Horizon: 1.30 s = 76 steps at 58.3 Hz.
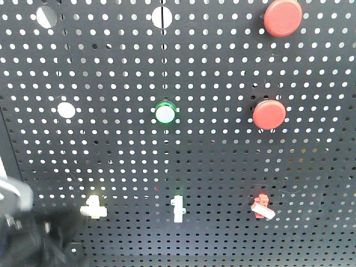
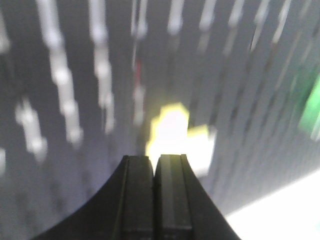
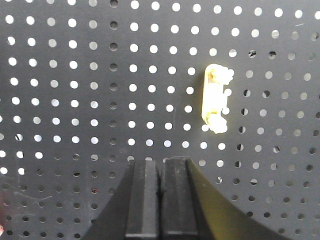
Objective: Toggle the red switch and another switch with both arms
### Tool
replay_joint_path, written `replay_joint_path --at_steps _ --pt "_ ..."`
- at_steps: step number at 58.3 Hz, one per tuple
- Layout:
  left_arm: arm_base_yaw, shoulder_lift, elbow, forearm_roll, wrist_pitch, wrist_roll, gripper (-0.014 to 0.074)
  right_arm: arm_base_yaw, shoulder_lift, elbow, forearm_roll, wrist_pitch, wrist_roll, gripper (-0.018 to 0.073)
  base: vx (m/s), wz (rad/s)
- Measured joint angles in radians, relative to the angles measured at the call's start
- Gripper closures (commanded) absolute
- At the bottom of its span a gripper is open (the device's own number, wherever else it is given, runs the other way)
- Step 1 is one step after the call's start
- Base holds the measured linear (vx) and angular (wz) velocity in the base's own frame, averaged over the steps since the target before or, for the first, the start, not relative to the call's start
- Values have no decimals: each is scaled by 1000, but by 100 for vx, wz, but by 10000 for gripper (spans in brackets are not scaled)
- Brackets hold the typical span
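Left pincer (image 2: 154,161): fingers pressed flat together, holding nothing. The tips sit just below the yellowish switch (image 2: 176,136). That wrist view is blurred, so I cannot tell whether they touch it. In the front view I read the left arm (image 1: 39,233) as a dark blur at the bottom left of the pegboard (image 1: 222,167), its end right beside that switch in the bottom row. Right pincer (image 3: 161,167): fingers likewise together, facing bare board. A pale toggle (image 3: 216,100) sits up and to the right of the tips, apart from them, and I cannot tell which toggle it is. Red switch (image 1: 261,206): bottom row, right side, below the lower red button (image 1: 269,114). A slim toggle (image 1: 177,209) stands between the two switches.
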<state>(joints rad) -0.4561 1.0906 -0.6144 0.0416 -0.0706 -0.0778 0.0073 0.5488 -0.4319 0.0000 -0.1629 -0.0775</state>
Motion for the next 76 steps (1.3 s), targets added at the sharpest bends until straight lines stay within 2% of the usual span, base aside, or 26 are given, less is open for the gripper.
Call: replay_joint_path --at_steps 7,17,24,35,76 --pt "0 2 3 0 60 0 595 0 0 0 0 0 0 566 0 0" --pt "0 -27 47 0 61 -3 595 0 0 0 0 0 0 566 0 0" --pt "0 -76 84 0 4 -3 595 0 0 0 0 4 0 566 0 0" --pt "0 -99 76 0 -169 44 595 0 0 0 0 26 0 566 0 0" --pt "0 0 67 0 -297 62 595 0 0 0 0 26 0 566 0 0"
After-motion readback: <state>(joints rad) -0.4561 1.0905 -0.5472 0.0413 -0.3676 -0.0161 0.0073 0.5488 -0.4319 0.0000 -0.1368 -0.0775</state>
